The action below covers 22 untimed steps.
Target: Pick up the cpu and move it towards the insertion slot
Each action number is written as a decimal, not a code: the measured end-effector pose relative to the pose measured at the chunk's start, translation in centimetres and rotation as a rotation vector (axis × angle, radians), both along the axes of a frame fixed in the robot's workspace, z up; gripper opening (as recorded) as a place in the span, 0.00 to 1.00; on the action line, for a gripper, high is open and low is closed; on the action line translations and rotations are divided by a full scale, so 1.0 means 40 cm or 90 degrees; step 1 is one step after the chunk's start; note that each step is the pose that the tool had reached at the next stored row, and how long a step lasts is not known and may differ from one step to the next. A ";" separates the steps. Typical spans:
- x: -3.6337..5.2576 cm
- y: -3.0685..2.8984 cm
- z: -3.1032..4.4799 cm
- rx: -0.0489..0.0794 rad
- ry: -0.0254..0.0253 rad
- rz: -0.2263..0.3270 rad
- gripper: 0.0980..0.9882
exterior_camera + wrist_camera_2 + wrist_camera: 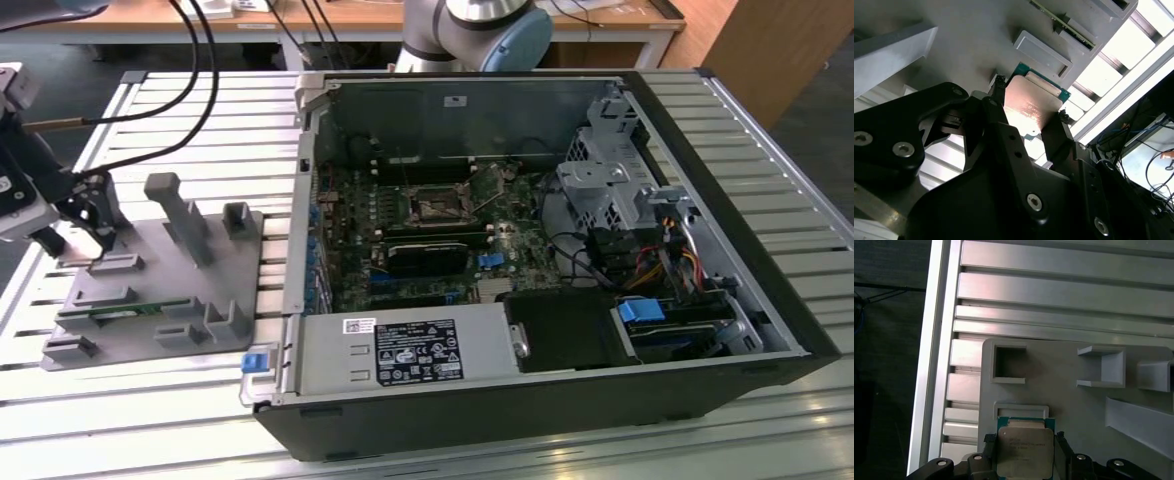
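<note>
Between the fingertips (1060, 440) of the gripper (1024, 441), the cpu (1025, 452) was clamped by two opposite edges over a gray holder (1069, 410); the insertion slot (438, 205) lay well apart, inside a computer case (534, 405).

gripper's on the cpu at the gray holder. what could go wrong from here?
1. The gripper holds the cpu only by two opposite edges; it might tilt or slip.
2. The tall post on the gray holder stands between gripper and case; a low path could clip it.
3. The socket sits deep inside the case among other parts; clearance looks tight.
</note>
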State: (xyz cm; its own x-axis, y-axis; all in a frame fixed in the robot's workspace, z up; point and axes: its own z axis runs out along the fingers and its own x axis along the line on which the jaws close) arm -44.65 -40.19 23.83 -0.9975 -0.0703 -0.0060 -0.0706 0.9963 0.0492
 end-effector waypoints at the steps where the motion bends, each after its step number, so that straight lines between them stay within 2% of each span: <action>1: 0.000 0.000 0.001 0.000 0.0000 0.000 0.50; 22: 0.000 0.005 0.018 0.000 0.0001 0.000 0.50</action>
State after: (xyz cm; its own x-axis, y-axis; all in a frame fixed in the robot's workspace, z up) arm -44.65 -40.01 24.54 -0.9975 -0.0703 -0.0057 -0.0705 0.9963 0.0485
